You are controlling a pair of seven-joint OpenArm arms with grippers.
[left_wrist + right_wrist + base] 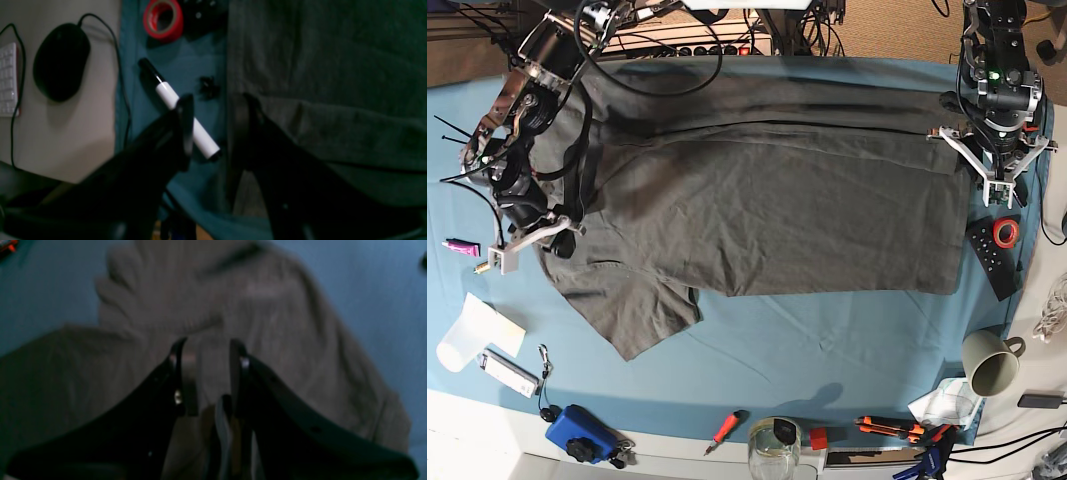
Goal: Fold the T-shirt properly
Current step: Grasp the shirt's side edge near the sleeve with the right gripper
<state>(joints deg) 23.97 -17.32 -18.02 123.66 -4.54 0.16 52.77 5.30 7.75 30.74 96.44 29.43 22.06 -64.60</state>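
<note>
Charcoal-grey cotton fills the middle of the table: the T-shirt (767, 210) lies spread on the teal-blue cloth sheet (827, 340), its body a wide, mostly flat panel, with a long crease running across it near the far edge. One short sleeve (632, 310) sticks out toward the near side on my base view's left.

I read the left gripper (997, 195) at the shirt's straight edge on the base view's right. Its wrist camera shows the jaws parted, with nothing between them; one finger (247, 133) hangs over the fabric edge, the other over the sheet. A white marker with a black cap (180, 108) lies on the sheet under that gripper, partly hidden by it. A red tape roll (163, 18) sits further along the sheet, and a black computer mouse (61, 61) rests on the bare beige table beyond the sheet's border. In the base view the red roll sits on a black remote control (992, 255).

I read the right gripper (206, 350) over bunched, wrinkled shirt fabric (233, 323). Its jaws stand apart; the wrist view is blurred, and I cannot tell whether cloth is caught between them.

A grey-green mug (989, 362) stands near the sheet's near right corner.
</note>
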